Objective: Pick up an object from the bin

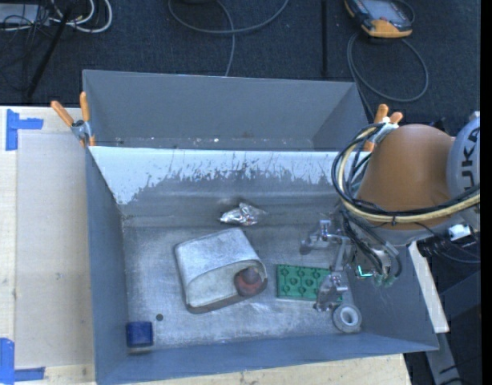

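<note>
1. The green plate (299, 281) lies flat on the bin floor, right of the middle and toward the near wall; its right end sits under the fingers (320, 237), which stand spread apart, one past the plate's far right corner, the other at its near right corner; nothing is clamped between them; whether they touch the plate I cannot tell.
2. Counted in the bin (106, 247): one green plate; one grey tub (210, 267) lying on its side; one reddish-brown ball (248, 281) in the tub's mouth; one crumpled scrap of foil (242, 213); one blue block (139, 334); one silvery ring (346, 318).
3. The plate is a thin rectangle, bright green, its top dotted with rows of small studs; the tub's mouth is just beside its left edge; the ring lies near its near right corner, close to the nearer finger; the foil lies farther back; the blue block is well apart, in the near left corner.
</note>
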Motion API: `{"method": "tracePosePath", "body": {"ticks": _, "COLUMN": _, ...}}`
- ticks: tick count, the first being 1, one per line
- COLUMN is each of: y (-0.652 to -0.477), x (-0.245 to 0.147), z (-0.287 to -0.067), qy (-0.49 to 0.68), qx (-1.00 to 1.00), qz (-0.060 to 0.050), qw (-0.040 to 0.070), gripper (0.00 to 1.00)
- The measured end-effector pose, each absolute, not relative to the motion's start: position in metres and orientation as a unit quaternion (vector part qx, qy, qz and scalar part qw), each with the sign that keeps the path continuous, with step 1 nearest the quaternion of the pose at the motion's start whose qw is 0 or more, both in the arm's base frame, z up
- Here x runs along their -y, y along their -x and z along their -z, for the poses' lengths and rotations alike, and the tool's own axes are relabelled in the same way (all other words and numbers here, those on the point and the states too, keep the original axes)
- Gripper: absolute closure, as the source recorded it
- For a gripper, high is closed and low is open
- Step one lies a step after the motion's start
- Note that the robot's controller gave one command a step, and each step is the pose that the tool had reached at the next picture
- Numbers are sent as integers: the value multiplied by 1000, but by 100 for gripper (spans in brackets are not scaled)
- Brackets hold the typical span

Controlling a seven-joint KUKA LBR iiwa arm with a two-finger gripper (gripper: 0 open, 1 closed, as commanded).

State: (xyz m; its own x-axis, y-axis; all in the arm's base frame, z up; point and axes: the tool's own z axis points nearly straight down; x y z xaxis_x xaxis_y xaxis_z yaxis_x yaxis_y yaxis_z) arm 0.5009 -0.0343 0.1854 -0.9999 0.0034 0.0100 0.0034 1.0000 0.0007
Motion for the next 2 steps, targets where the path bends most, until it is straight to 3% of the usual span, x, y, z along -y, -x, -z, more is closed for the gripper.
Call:
{"method": "tracePosePath", "body": {"ticks": 1, "y": -548, "x": 61, "z": -73, "qy": -85, "qx": 996, "qz": 0, "qw": -1, "gripper": 0}}
{"method": "tracePosePath", "body": {"ticks": 2, "y": -550, "x": 61, "z": -77, "qy": -85, "qx": 996, "qz": 0, "qw": -3, "gripper": 100}}
